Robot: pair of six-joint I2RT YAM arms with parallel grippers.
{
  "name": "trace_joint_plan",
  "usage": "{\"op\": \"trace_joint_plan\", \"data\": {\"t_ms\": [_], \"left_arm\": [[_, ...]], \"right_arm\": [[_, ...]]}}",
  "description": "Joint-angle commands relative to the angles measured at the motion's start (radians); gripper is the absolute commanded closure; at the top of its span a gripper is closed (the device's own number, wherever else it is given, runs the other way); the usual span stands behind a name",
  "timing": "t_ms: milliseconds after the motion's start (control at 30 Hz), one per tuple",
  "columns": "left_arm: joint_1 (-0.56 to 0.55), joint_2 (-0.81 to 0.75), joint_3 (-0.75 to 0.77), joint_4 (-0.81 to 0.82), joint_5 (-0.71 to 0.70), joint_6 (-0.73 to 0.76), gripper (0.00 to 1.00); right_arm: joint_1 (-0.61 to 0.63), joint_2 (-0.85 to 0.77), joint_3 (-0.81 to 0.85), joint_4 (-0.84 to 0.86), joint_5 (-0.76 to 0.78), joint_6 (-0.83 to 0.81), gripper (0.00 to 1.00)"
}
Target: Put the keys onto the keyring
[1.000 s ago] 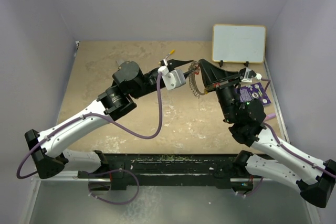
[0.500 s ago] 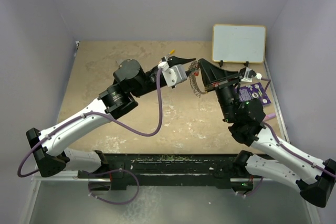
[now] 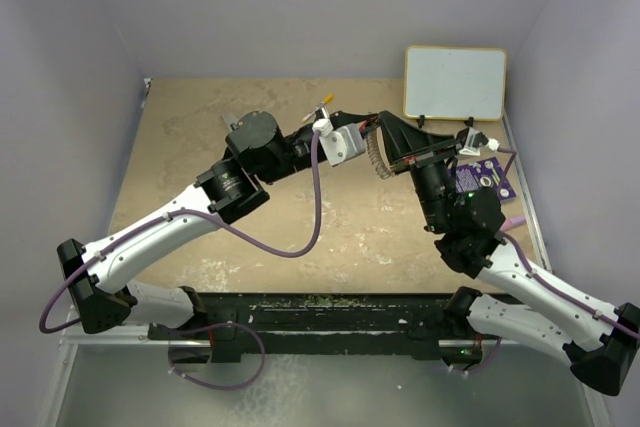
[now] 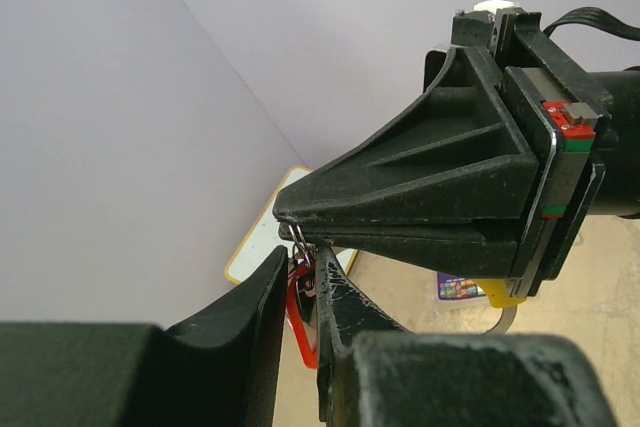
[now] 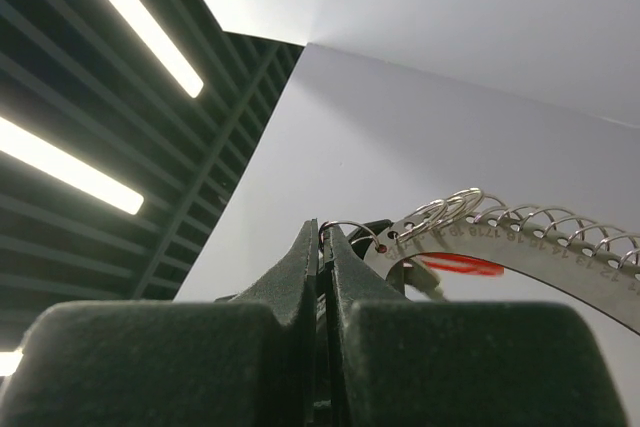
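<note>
**A:** Slippage is worrying me. Nearest, the left gripper [image 4: 303,259] is pinching the keys [image 4: 301,319] by their red tag, fingers nearly together.

**B:** Just beyond, the right gripper [image 4: 284,215] is clamping the keyring [image 5: 520,239] by its wire, fingers pressed tight.

**A:** If that tag is pivoting in the pinch, the keys' loop is likely missing the wire end and dropping.

Left arm [image 3: 170,222] stretched forward and rightward | right arm [image 3: 540,287] bent forward and leftward | left gripper [image 4: 303,267] jaws a sliver apart (almost tip to tip with its partner) | right gripper [image 5: 324,232] jaws pressed together
</note>
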Motion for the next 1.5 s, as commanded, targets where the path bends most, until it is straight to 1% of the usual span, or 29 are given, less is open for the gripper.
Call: {"op": "trace_joint_plan", "data": {"t_ms": [0,167,300,433,533,633,800,1000,1133,1300,1467], "left_arm": [[-0.005,0.002,0.051,0.046,-0.013,0.04,0.83],[-0.004,-0.005,0.048,0.043,-0.01,0.054,0.96],[-0.004,-0.014,0.051,0.022,0.003,0.076,0.96],[-0.005,-0.012,0.08,-0.055,0.028,0.131,0.97],[-0.005,-0.016,0.101,-0.106,0.036,0.164,0.96],[-0.005,-0.014,0.128,-0.163,0.063,0.198,0.96],[-0.005,-0.006,0.183,-0.267,0.104,0.245,0.96],[-0.005,0.011,0.242,-0.379,0.149,0.268,0.97],[-0.005,0.024,0.284,-0.468,0.171,0.259,0.97],[-0.005,0.026,0.299,-0.478,0.159,0.287,0.96],[-0.005,0.038,0.333,-0.519,0.159,0.307,0.96]], "right_arm": [[0.001,-0.019,0.047,0.069,0.001,-0.006,1.0],[0.001,-0.018,0.039,0.077,-0.002,0.003,1.0],[0.002,-0.019,0.041,0.077,-0.009,-0.008,1.0],[0.001,-0.019,0.04,0.075,-0.017,-0.02,0.99],[0.0,-0.021,0.038,0.063,-0.02,-0.026,0.86],[0.0,-0.026,0.042,0.046,-0.022,-0.042,0.77],[0.001,-0.032,0.064,-0.011,-0.03,-0.079,0.71],[0.001,-0.022,0.094,-0.072,-0.045,-0.119,0.72],[0.0,-0.012,0.121,-0.149,-0.07,-0.131,0.79],[0.001,-0.007,0.147,-0.204,-0.096,-0.159,0.83],[0.001,-0.021,0.168,-0.243,-0.108,-0.195,0.84]]}}
